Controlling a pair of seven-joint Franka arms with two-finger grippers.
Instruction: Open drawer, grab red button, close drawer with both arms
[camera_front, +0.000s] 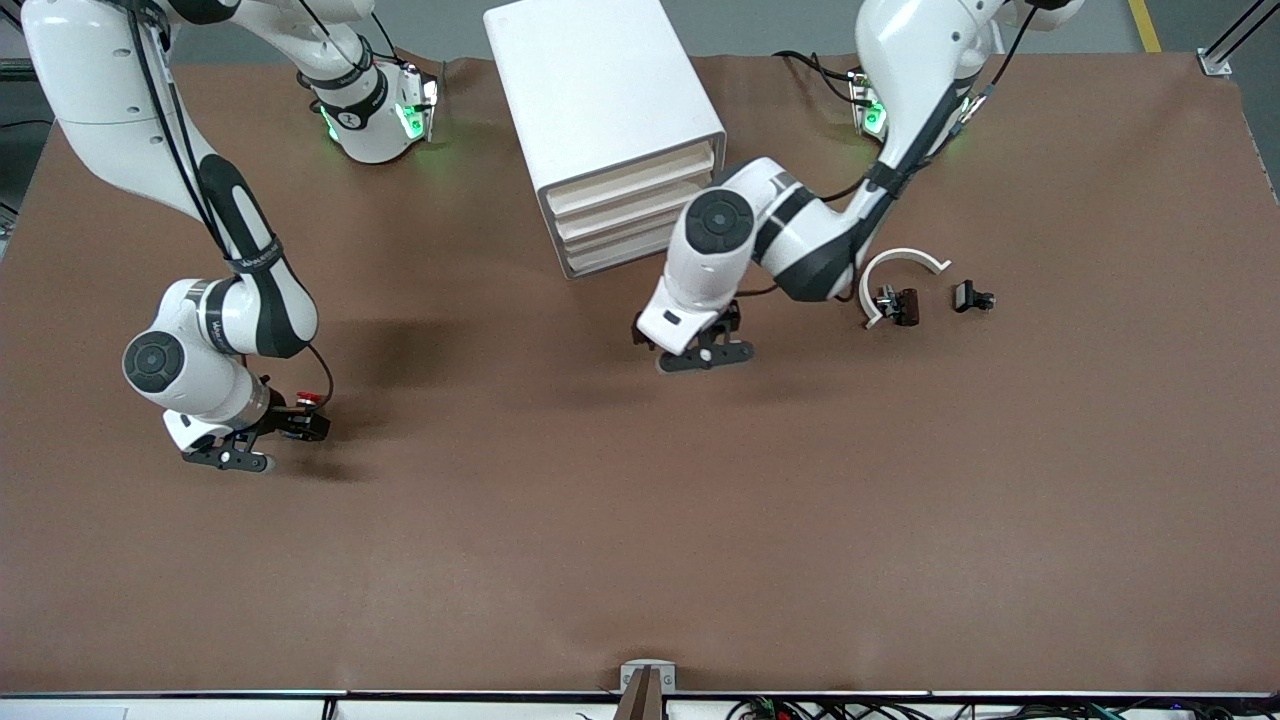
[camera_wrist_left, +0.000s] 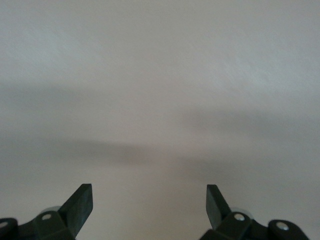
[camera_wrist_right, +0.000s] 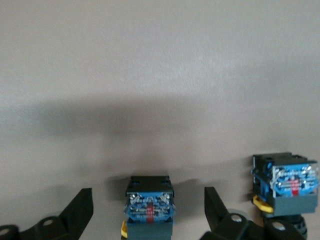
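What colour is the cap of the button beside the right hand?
Red. The button cap shows best in the front view, close by the right hand.

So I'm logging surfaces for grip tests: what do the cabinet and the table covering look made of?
The cabinet looks like smooth white plastic with a faint sheen, its drawer fronts cream. The table covering looks like matte brown paper or felt.
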